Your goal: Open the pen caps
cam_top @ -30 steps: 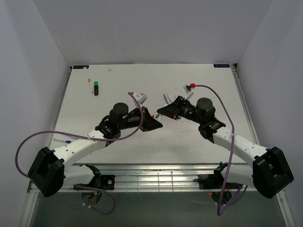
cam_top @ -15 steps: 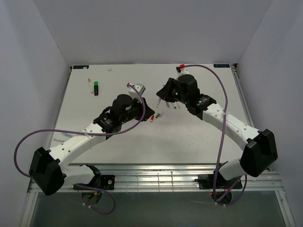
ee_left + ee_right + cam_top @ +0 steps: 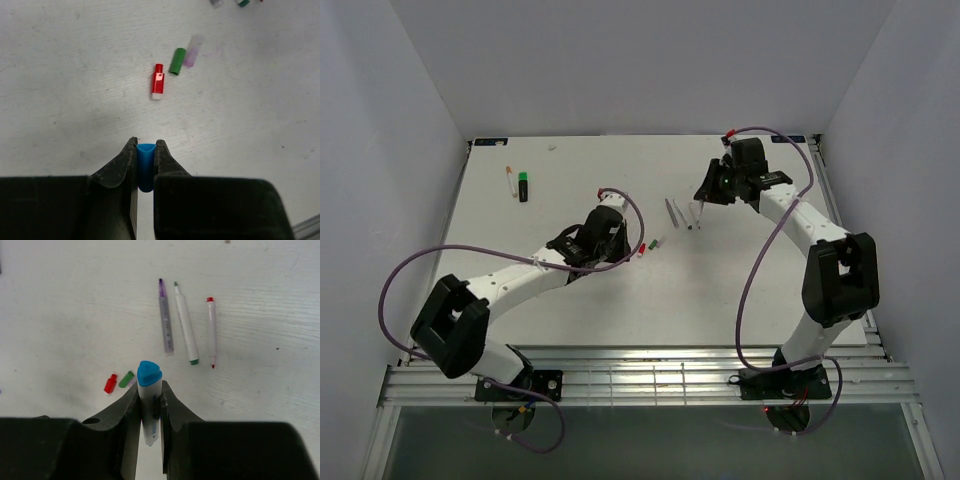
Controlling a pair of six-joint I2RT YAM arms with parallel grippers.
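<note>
My left gripper (image 3: 146, 145) is shut on a small blue pen cap (image 3: 145, 165), low over the table. Just ahead of it lie a red cap (image 3: 158, 86), a green cap (image 3: 177, 61) and a pale clear cap (image 3: 194, 49). My right gripper (image 3: 149, 387) is shut on a white pen with a blue end (image 3: 149, 385), held above the table. Below it lie three uncapped pens: purple-tipped (image 3: 165, 322), green-tipped (image 3: 185, 330) and red-tipped (image 3: 212, 330). From above, the left gripper (image 3: 623, 245) is beside the caps (image 3: 648, 245) and the right gripper (image 3: 707, 192) is at the back right.
A thin orange-ended pen (image 3: 510, 180) and a stubby black marker with a green end (image 3: 523, 186) lie at the back left. Purple cables (image 3: 765, 250) loop off both arms. The white walls close in the table on three sides.
The two grippers were together over the table's middle. They have pulled apart: the left dropped toward the loose caps with the blue cap, the right swung to the back right with the pen.
</note>
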